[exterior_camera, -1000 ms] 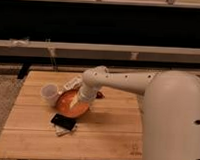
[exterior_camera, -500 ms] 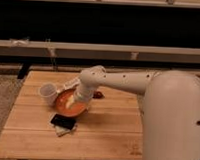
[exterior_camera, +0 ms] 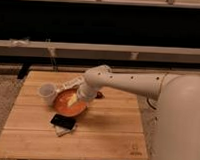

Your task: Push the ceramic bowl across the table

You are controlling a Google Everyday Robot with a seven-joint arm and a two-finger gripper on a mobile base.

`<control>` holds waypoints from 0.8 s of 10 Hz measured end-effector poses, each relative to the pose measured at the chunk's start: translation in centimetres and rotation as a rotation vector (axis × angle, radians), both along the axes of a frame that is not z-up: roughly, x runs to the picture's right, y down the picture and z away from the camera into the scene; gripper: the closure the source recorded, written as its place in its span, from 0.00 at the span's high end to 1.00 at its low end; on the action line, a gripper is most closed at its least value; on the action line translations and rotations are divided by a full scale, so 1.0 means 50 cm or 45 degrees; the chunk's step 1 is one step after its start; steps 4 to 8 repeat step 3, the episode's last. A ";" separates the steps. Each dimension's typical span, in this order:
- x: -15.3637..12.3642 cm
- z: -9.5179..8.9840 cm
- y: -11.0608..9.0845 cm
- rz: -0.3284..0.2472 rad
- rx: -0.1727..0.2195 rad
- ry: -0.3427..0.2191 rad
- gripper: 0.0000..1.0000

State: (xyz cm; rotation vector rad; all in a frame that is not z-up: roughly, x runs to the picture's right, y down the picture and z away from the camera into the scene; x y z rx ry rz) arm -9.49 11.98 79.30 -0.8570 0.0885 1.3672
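- Ceramic bowl (exterior_camera: 68, 103): orange-red and glossy, sitting upright on the table (exterior_camera: 111, 137) in its left half, nearer the far edge than the near edge. Pale streaks show on the inside.
- Gripper (exterior_camera: 72, 99): positioned over the right part of the bowl, reaching down into or against it. The wrist housing hides the contact, so whether it touches the rim or the inner wall cannot be told.
- White arm (exterior_camera: 126, 81): extends from the robot body (exterior_camera: 179, 125) at the right edge, across the far right part of the table, bending down at an elbow above the bowl.
- White translucent cup (exterior_camera: 47, 91): standing upright just left of the bowl, near the far left corner. Touching or a small gap apart cannot be told.
- Black flat object (exterior_camera: 63, 121): lying just in front of the bowl toward the near edge, resting on a pale item (exterior_camera: 65, 129) that protrudes beneath it.
- Pale flat object (exterior_camera: 72, 83): lying behind the bowl toward the far edge, partly hidden by the arm.
- Small dark red dish (exterior_camera: 100, 94): just visible to the right of the wrist, mostly hidden.
- Small dark logo (exterior_camera: 134, 146): near the near right corner of the plank top.
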 end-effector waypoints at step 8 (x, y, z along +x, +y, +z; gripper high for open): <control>-0.002 0.000 0.000 -0.001 0.002 -0.001 0.70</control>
